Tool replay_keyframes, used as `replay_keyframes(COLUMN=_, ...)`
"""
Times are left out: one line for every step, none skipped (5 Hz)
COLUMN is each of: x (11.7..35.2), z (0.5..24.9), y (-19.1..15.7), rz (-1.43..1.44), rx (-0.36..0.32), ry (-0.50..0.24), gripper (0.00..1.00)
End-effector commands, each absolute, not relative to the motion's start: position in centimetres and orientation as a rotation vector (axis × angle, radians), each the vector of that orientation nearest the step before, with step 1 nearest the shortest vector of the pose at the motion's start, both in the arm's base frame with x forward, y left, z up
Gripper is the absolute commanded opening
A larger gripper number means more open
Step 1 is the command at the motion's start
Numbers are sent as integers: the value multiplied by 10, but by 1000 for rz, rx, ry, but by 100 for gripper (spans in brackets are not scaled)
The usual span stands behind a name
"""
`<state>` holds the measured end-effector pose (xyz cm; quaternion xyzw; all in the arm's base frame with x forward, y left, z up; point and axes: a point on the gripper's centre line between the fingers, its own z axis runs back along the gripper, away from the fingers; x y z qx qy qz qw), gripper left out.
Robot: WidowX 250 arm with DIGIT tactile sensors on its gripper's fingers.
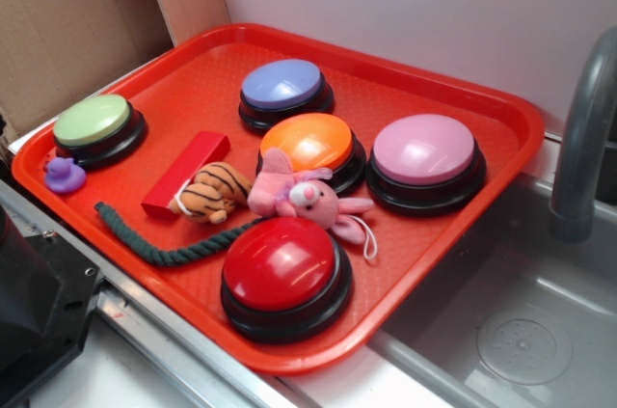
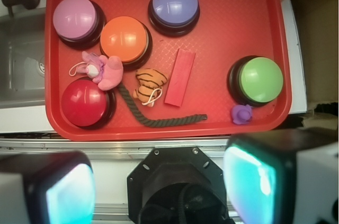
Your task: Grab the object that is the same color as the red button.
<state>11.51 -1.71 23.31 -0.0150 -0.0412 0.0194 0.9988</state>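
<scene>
A small red bar-shaped block [image 1: 186, 174] [image 2: 179, 77] lies flat on the red tray [image 1: 415, 263] [image 2: 265, 33], between the green button and the striped tiger toy. The red button [image 1: 282, 268] [image 2: 85, 102], a glossy dome on a black base, sits at the tray's near edge. My gripper [image 2: 159, 187] is open, with wide-apart fingers [image 2: 254, 181] and nothing between them. It hangs high above the robot's black base, short of the tray and well away from the block. The gripper's fingers do not show in the exterior view.
Also on the tray: orange button [image 1: 310, 143], pink button [image 1: 425, 152], blue-purple button [image 1: 284, 88], green button [image 1: 93, 123], striped tiger toy [image 1: 207, 191], pink plush [image 1: 304, 198], dark green rope [image 1: 164, 244], purple duck [image 1: 64, 175]. A sink with faucet [image 1: 578, 138] lies right.
</scene>
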Motion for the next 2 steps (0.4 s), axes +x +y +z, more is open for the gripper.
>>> replay_keyframes(x=156, z=205, y=1, rz=288, rx=-14, ry=-70, gripper=100)
replay_keyframes(x=179, z=175, y=17, rz=456, rx=34, ry=-82, gripper=100)
